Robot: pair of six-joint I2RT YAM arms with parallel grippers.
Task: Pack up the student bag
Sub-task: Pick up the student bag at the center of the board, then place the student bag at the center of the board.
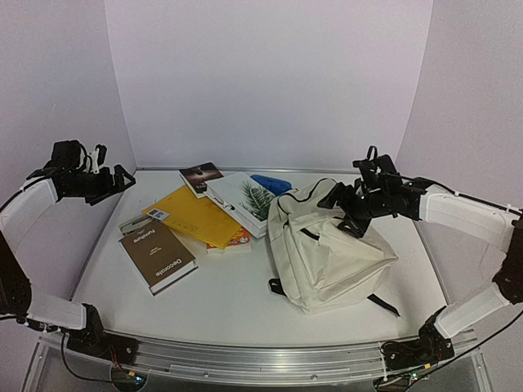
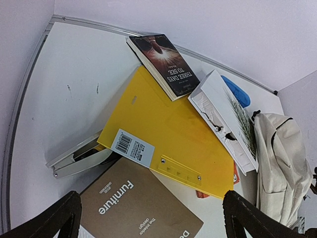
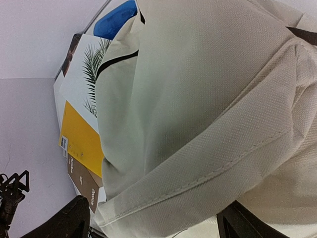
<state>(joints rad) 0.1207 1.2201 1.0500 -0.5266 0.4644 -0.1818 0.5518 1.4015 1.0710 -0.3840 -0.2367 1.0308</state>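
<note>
The big cream fabric backpack with black straps (image 1: pixel 327 253) is lying flat on the right half of the white table (image 1: pixel 229 306), top end pointing toward the back wall. It looks puffy and rumpled, with a short black zip line on the upper face and 2 black strap ends poking out along its near edge. Up close in the right wrist view you can see the woven texture and a thick stitched seam running across it. Its left side sits right against the white book with a palm leaf cover (image 1: pixel 245 200), and a blue rounded thing (image 1: pixel 271 184) peeks out behind its top.

The right claw (image 1: pixel 341 208) hangs over the bag's upper end, fingers spread wide and released; can't tell if they touch the fabric. The left claw (image 1: pixel 114 173) is way off at the left edge, also spread wide with nothing in it, looking down on a yellow plastic folder (image 2: pixel 168 139) and a brown "Furniture" book (image 2: pixel 133 208).
</note>
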